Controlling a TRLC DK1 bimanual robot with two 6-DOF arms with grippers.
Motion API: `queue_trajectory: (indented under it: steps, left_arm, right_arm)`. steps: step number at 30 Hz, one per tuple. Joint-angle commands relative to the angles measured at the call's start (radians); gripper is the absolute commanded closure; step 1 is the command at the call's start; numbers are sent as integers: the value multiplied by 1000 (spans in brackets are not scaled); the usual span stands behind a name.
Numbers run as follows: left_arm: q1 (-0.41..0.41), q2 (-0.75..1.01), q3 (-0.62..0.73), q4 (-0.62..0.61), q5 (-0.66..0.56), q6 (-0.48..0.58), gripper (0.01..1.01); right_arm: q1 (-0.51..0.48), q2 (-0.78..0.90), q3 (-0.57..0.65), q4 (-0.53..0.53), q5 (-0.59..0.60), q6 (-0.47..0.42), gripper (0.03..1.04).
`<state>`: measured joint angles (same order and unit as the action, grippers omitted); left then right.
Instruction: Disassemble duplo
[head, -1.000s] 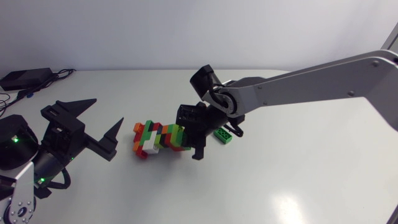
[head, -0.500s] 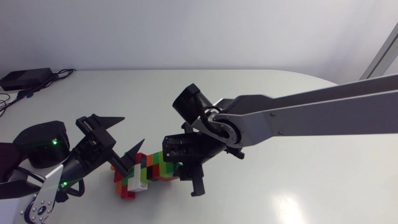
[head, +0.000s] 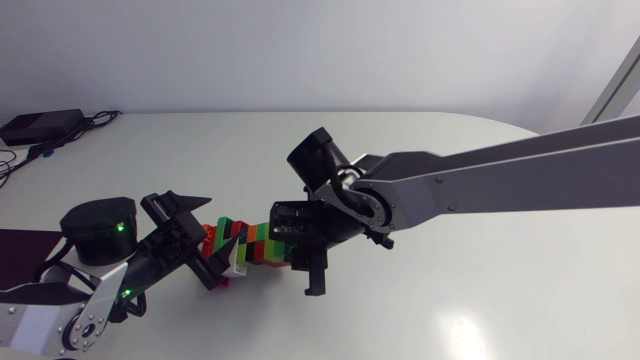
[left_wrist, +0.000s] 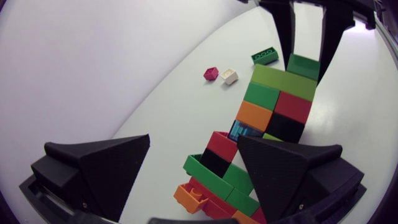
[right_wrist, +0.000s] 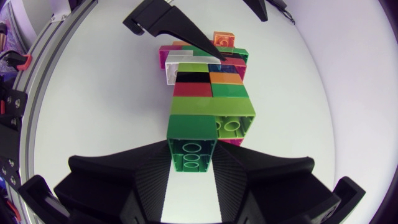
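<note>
A long duplo stack (head: 252, 246) of green, red, orange, black and white bricks hangs just above the table, lying sideways. My right gripper (head: 303, 256) is shut on the green brick at the stack's right end (right_wrist: 191, 146); the right wrist view shows both fingers pressed against that brick's sides. At the stack's left end my left gripper (head: 222, 224) is open, with one wedge finger (left_wrist: 99, 168) well clear and the other finger (left_wrist: 292, 168) close beside the bricks. The left wrist view looks along the stack (left_wrist: 277, 102) to my right gripper (left_wrist: 308, 34) at its far end.
Three loose bricks lie on the table beyond the stack: a dark green one (left_wrist: 265, 56), a small magenta one (left_wrist: 211, 73) and a small white one (left_wrist: 229, 76). A black device with cables (head: 40, 125) sits at the table's back left corner.
My right arm has carried the stack left and toward the front. My left gripper has swung in from the left, and one of its open fingers is now close beside the stack's left end.
</note>
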<state>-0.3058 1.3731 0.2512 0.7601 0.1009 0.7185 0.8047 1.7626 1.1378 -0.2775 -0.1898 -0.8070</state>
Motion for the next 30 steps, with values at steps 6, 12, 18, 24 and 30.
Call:
queue_trajectory:
  steps: [6, 12, 18, 24, 30]
  left_arm:
    - [-10, 158, 83, 16, -93, 55, 48]
    - [-16, 196, 97, 16, -106, 67, 48]
    - [-19, 211, 103, 16, -119, 68, 48]
    - [-19, 213, 105, 16, -119, 68, 48]
    - [-21, 213, 105, 16, -119, 68, 48]
  right_arm:
    - [-32, 3, -15, 18, 3, -4, 766]
    - [-50, -26, -24, -2, 3, -27, 766]
    - [-71, -49, -29, -29, 1, -43, 766]
    - [-52, -45, -67, -109, 1, -149, 766]
    - [-41, -41, -89, -172, 12, -210, 767]
